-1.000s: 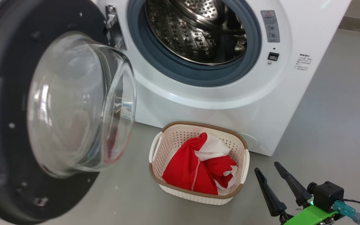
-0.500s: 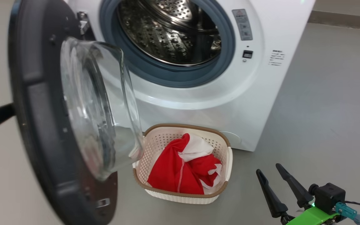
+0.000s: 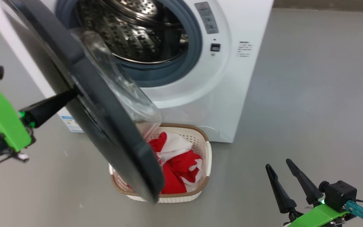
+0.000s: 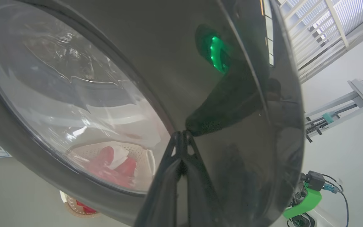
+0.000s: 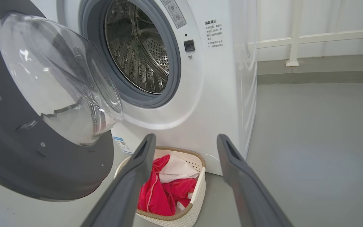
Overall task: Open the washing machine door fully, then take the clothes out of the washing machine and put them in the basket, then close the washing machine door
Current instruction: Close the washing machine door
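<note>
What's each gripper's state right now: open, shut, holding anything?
Left gripper: closed, holding nothing, fingers together with their tips against the outer face of the washing machine door.
Right gripper: open, empty.

Left gripper (image 4: 181,135) — tips together — against the black door (image 4: 169,47)

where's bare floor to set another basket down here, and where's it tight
Widest bare patch: grey floor right of the washing machine and basket, back to the open right gripper. A smaller strip lies left of the basket, by the door. Crowded: the door hangs over the basket holding the clothes, with the shut left gripper at its outer face.
</note>
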You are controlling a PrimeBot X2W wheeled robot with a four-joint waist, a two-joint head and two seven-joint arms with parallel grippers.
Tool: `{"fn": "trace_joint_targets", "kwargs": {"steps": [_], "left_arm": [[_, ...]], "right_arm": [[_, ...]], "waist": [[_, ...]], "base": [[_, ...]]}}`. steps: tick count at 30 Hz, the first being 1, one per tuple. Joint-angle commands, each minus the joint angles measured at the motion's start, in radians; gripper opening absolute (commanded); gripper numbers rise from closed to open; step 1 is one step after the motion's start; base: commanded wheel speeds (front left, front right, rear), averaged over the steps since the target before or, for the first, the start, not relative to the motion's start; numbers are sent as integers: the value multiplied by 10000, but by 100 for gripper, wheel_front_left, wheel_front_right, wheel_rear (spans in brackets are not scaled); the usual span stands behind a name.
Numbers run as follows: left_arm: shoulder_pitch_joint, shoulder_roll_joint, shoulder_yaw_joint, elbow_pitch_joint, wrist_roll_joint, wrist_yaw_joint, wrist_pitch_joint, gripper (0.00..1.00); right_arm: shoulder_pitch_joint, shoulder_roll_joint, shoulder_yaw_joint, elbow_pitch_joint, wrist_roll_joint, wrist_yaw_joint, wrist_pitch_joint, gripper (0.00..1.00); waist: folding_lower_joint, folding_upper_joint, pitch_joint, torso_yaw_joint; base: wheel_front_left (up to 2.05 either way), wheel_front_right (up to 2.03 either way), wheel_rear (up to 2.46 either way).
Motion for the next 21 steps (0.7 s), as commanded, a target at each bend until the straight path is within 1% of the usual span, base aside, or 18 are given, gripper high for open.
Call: {"fn": "trace_joint_targets", "kwargs": {"steps": [1,12,13,21], "left_arm": [[-723,341,174,-253,105,-78,-389,0],[-1861,228,-937,611,403,-78,-2673,0],[-1861,228,-937,611,403,-78,-2673,0],[-2862,295,-1579,1401,490,-78,-3891,0]], "right_arm": [[-328,-17,158,-274,-38,48,-65,100],[-730,179,-10,-349,-31,48,-65,100],[-730,179,-10,-349,-31,48,-65,100],[-1104,366,-92,-400,-4,48,-65,100]], "waist": [[0,0,234,-422],[0,0,931,-1437],[0,0,931,-1437],[0,0,1532,-2078]], "base": [[0,0,0],[0,0,0],[0,0,0],[0,0,0]]}}
